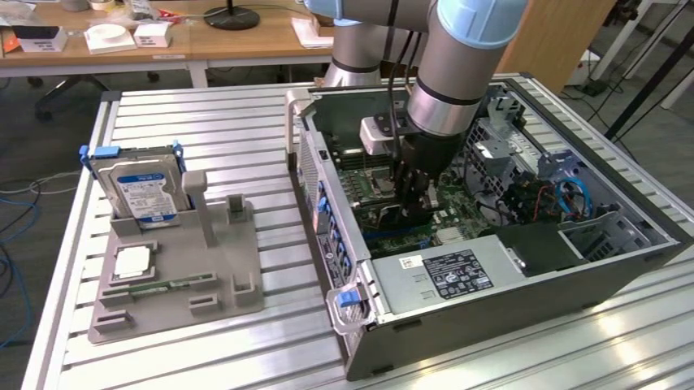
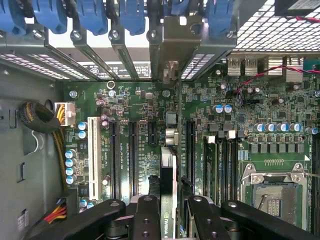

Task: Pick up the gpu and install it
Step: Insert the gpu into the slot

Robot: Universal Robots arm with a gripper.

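Observation:
The gpu [image 2: 168,172] shows edge-on in the wrist view as a thin dark card standing over the motherboard [image 2: 265,105], between two long black expansion slots. Its silvery end bracket [image 2: 172,47] reaches the case's rear slot row with blue clips. My gripper [image 2: 172,220] is shut on the card, one black finger [image 2: 146,217] on each side. In the exterior view the gripper [image 1: 415,203] hangs straight down inside the open computer case [image 1: 488,325], low over the board, with the dark card [image 1: 404,218] between its fingers.
To the exterior view's left of the case, a grey holder [image 1: 223,284] carries a silver hard drive with a blue label [image 1: 139,191], a square chip [image 1: 130,262] and a narrow green memory stick [image 1: 162,286]. Inside the case are a power supply [image 1: 450,272], cables [image 1: 558,199] and an empty processor socket [image 2: 272,187].

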